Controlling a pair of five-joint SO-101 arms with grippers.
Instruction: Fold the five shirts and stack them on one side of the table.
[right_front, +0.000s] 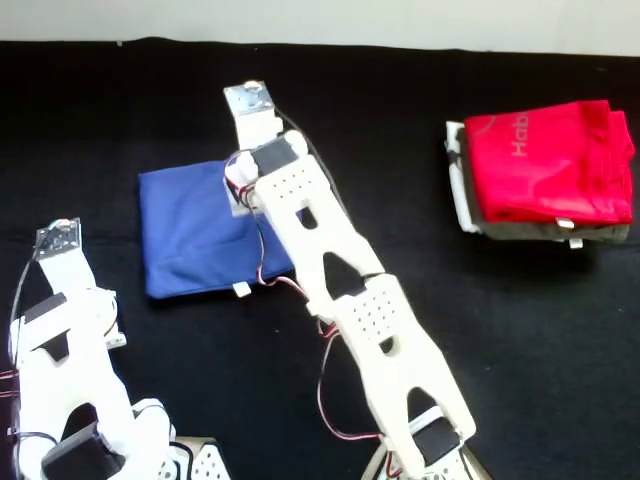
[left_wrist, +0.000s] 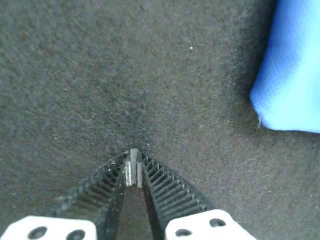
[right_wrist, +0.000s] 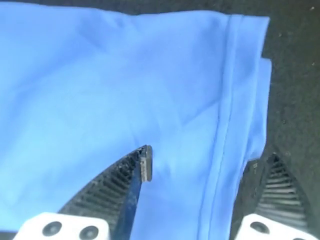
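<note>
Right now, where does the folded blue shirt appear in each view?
High view: the blue shirt lies left of centre, apart from the red-topped stack.
Left wrist view: one corner at the picture's edge, apart from the shut left gripper.
Right wrist view: close up, hemmed edge between the fingers of the open right gripper.
Shared landmark: the black table cover around it.
</note>
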